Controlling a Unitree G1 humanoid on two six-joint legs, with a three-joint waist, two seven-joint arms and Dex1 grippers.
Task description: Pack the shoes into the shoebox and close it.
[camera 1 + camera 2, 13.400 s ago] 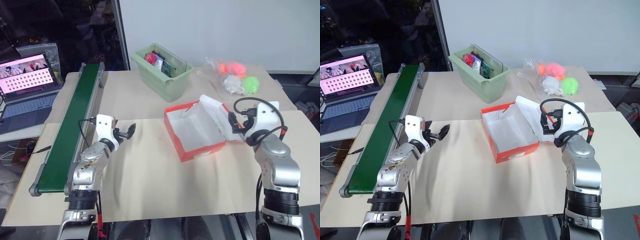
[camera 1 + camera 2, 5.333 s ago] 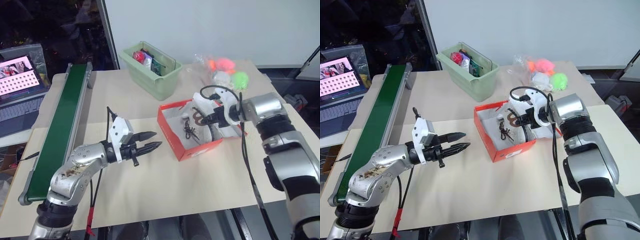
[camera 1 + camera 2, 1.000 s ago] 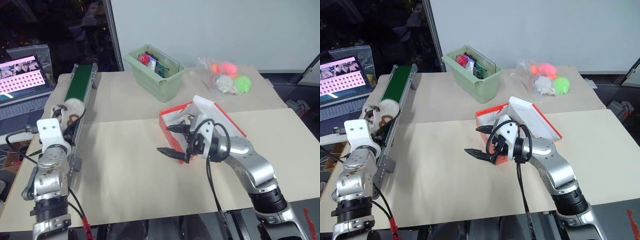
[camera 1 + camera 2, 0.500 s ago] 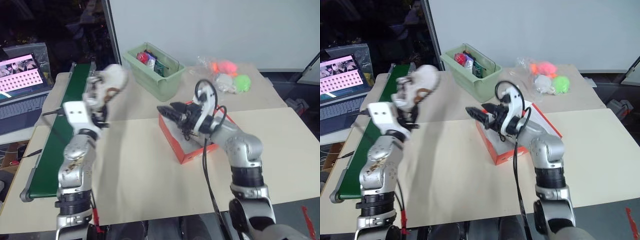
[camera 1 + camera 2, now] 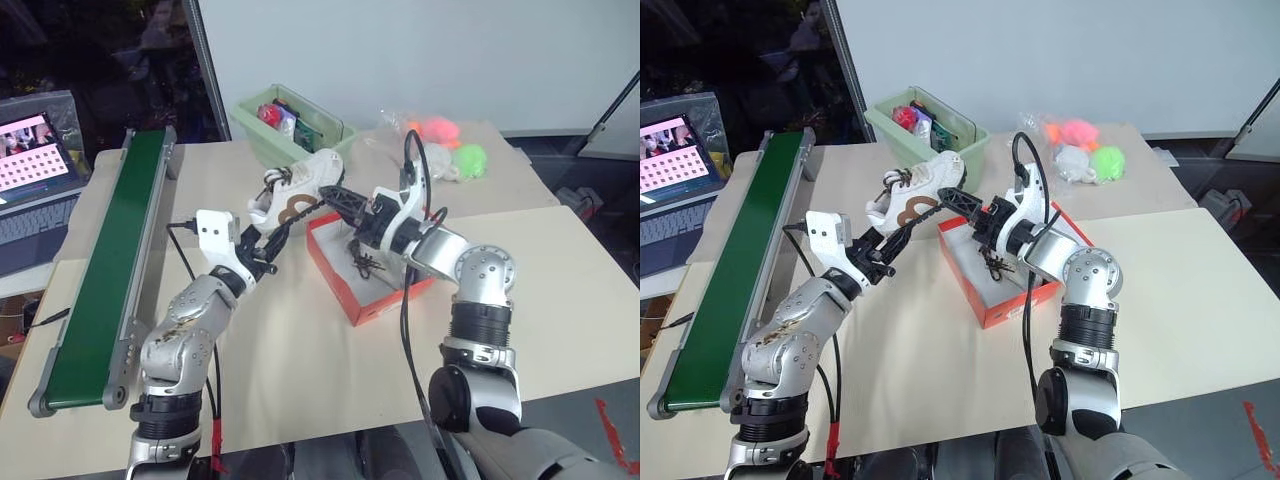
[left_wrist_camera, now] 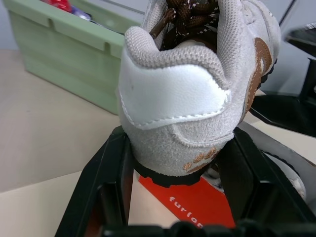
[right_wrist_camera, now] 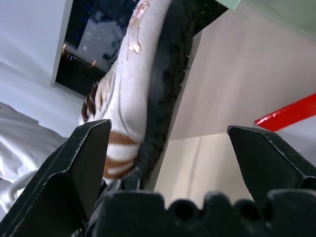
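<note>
Left jaws [image 6: 173, 163]: clamped on the heel of a sneaker [image 5: 300, 185], one finger on each side of it; the shoe is held up off the surface, toe toward the green bin.
Right jaws [image 5: 335, 203]: spread wide, holding nothing; they lie about level and point toward the raised sneaker, whose black sole [image 7: 165, 84] passes between the two fingers [image 7: 74, 163] in the right wrist view. Contact with the sole cannot be told.
Sneaker: white and cream with brown patches and dark brown laces [image 6: 190, 17]; it hangs over the surface at the box's 10 o'clock corner, just in front of the bin.
Shoebox [image 5: 345, 290]: red-orange, open, white inside, at the middle of the surface, beneath the right arm.
Second sneaker [image 5: 362, 262]: lies inside the box; mostly its dark laces show, the rest is hidden by the right arm.
Lid: cannot be made out behind the right arm.
Bin [image 5: 290, 125]: pale green, at 11 o'clock from the box, near the back of the surface, with small coloured items in it.
Bag [image 5: 445, 145]: clear, with orange, green and white balls, at 1 o'clock from the box.
Belt [image 5: 105, 265]: long green conveyor along the left edge of the surface, at the box's 9 o'clock.
Laptop [image 5: 30, 150]: open, screen lit pink, beyond the belt on the far left.
</note>
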